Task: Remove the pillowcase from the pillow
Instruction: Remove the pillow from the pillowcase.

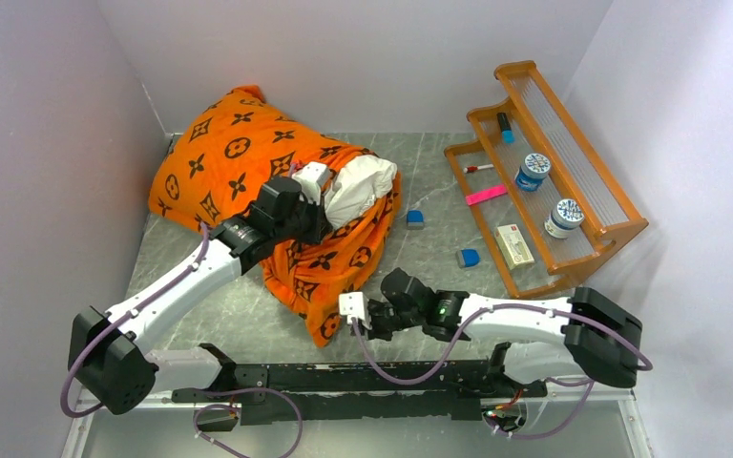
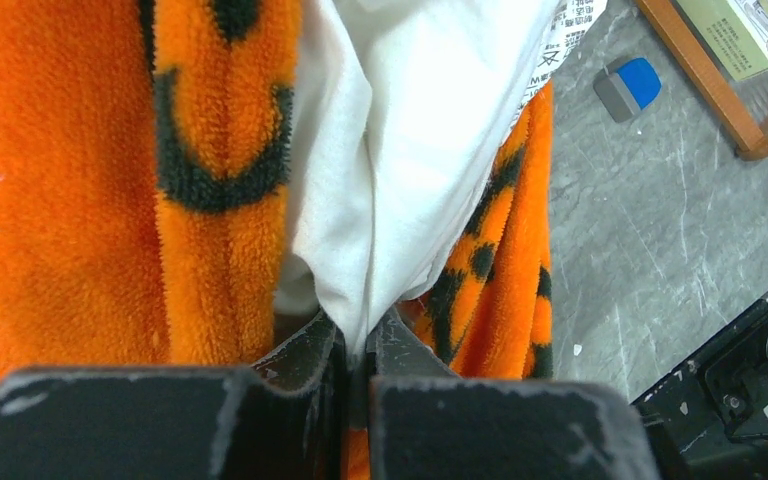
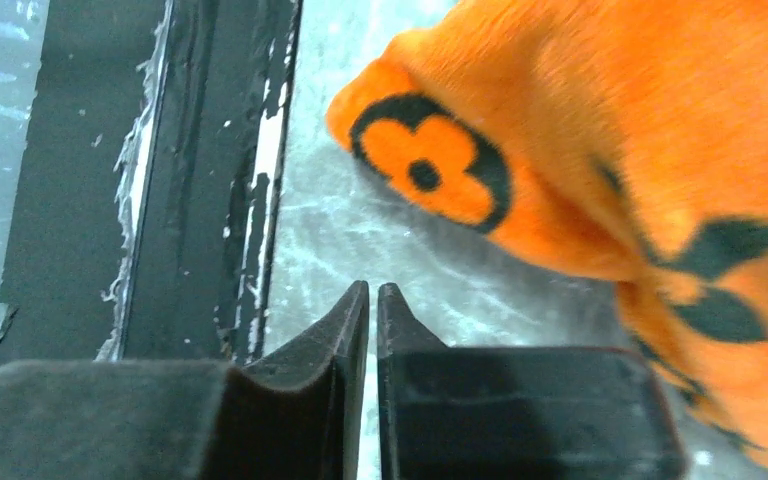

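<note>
The orange pillowcase (image 1: 229, 162) with dark brown motifs lies at the back left and still wraps most of the white pillow (image 1: 358, 186), which bulges out of its open right end. My left gripper (image 1: 329, 205) is shut on a fold of the white pillow (image 2: 410, 150), with the orange pillowcase (image 2: 70, 200) on both sides of the left gripper (image 2: 368, 335). My right gripper (image 1: 348, 322) sits low over the table by the pillowcase's near corner (image 3: 430, 165). The right gripper (image 3: 373, 290) is shut, with nothing between its fingers.
A wooden rack (image 1: 620, 224) at the right holds two jars, a box, a marker and a pink strip. Two small blue blocks (image 1: 414, 219) (image 1: 469, 258) lie on the grey table. A black rail (image 1: 344, 377) runs along the front edge. Walls stand close at the left and back.
</note>
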Available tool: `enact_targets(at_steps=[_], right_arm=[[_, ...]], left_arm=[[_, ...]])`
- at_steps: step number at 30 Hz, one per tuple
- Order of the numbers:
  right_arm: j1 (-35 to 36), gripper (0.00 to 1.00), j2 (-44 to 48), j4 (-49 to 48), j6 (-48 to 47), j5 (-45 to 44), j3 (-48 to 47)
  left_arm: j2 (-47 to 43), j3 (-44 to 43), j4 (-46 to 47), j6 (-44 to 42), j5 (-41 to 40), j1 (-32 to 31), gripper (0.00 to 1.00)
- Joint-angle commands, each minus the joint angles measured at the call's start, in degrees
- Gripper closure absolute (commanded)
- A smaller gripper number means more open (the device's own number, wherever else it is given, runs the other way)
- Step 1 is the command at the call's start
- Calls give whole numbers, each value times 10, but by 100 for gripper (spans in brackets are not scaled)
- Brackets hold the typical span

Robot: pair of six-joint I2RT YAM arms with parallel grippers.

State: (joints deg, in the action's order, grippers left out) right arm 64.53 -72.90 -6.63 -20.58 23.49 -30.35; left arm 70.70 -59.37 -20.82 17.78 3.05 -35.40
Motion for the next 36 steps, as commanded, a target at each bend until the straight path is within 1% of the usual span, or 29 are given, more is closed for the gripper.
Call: enact_targets(at_steps=[1,5,7,9,12,15,22,29,33,36], right_arm=[[-13,81,61,2,-32,-41,-55],[-32,59,95,41,-73,-66,-101],[-44,50,100,43,-90,-72,-123],[-62,45,93,45,-107,-68,-148],[-97,42,63,63,-129,-34,-206],[-130,40,22,87,-150,3,-254],[-157,36,-65,145,-204,48,-345],[-172,37,-122,181,-219,103,-369],[-176,45,-141,184,-214,121,-365],[-178,54,-153,200,-214,139,-366]], left_arm=[[-27,-15,64,-20,-35,5,95],[-30,-21,44,-51,-29,5,95],[-33,-17,43,-61,-21,5,95],[-34,-13,43,-67,-16,5,95],[-33,-10,41,-73,-8,5,95],[-36,-5,44,-76,-5,5,95],[-29,4,46,-83,-4,6,95],[-36,11,52,-83,3,10,95],[-35,12,55,-79,21,20,95],[-35,16,61,-74,33,29,95]])
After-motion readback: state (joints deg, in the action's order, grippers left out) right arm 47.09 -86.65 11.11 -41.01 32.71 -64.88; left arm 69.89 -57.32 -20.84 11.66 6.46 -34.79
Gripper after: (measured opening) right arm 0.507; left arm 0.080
